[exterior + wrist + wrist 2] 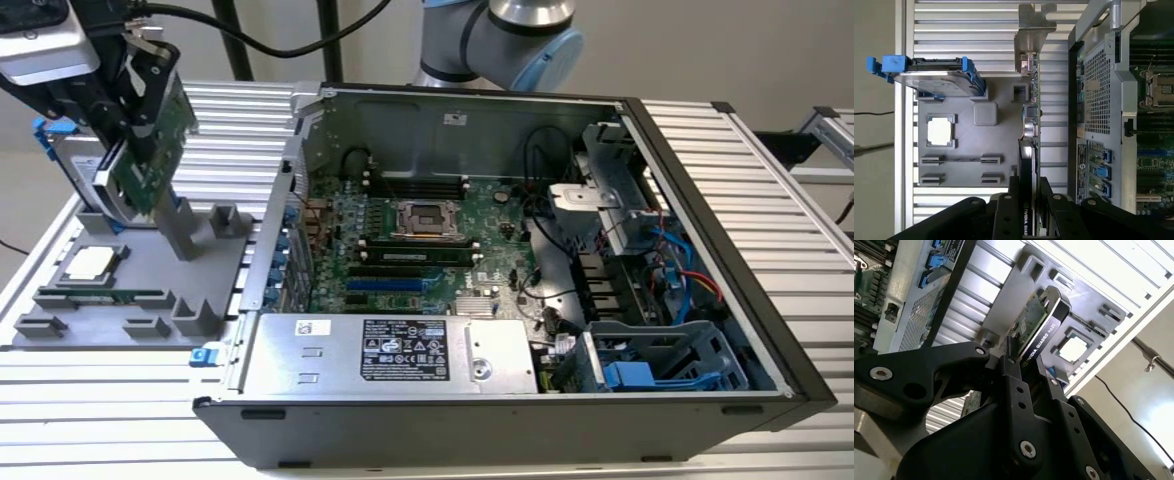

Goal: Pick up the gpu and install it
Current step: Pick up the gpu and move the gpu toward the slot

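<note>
The gpu (150, 160) hangs tilted over the grey holder tray (80, 330) at the exterior view's left, green board face outward and silver bracket pointing to the back, clear of the tray's posts. My gripper (123, 115) is shut on its upper end. In both wrist views the black fingers (1013, 382) clamp the card's edge. There the gpu (1035, 327) runs away from the gripper (1026, 374), with its black cooler side showing. In the first wrist view the gpu (1029, 125) is edge-on in the gripper (1029, 195), the bracket at its far end.
The open computer case (747, 330) lies at the exterior view's right, motherboard (400, 250) and blue slots exposed. On the tray sit a hard drive with blue rails (934, 77), a processor chip (940, 132) and a memory stick (100, 296). Ribbed aluminium table (107, 420) all around.
</note>
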Robot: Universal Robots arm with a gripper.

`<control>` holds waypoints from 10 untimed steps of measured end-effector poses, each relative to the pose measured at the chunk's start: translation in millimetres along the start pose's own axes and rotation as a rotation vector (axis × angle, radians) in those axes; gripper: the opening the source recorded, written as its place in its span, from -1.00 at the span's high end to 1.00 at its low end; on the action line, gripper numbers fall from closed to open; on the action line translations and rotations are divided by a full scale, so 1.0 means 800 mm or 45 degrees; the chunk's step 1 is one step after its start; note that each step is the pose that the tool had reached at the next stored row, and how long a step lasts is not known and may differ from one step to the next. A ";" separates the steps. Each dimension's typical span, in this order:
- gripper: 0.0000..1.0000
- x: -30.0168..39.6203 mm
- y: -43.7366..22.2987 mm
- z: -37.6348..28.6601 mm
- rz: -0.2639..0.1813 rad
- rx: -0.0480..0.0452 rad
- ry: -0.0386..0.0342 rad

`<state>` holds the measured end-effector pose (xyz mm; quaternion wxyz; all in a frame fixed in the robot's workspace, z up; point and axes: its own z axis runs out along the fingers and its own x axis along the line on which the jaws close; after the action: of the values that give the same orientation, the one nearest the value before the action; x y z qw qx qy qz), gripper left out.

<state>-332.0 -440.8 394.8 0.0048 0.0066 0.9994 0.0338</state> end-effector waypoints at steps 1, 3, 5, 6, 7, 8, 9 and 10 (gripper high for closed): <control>1.00 0.0000 0.0001 -0.0013 0.000 0.000 -0.0001; 1.00 0.0000 0.0003 -0.0038 0.000 0.000 -0.0001; 1.00 -0.0001 0.0005 -0.0065 0.000 0.000 0.0000; 1.00 -0.0001 0.0005 -0.0078 0.000 0.000 0.0000; 1.00 -0.0001 0.0006 -0.0090 0.000 0.000 0.0000; 1.00 -0.0001 0.0007 -0.0103 0.000 0.000 0.0001; 1.00 -0.0001 0.0008 -0.0114 0.000 0.000 0.0000; 1.00 -0.0001 0.0009 -0.0126 0.000 0.000 0.0000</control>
<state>-331.9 -440.8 404.9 0.0048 0.0066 0.9994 0.0338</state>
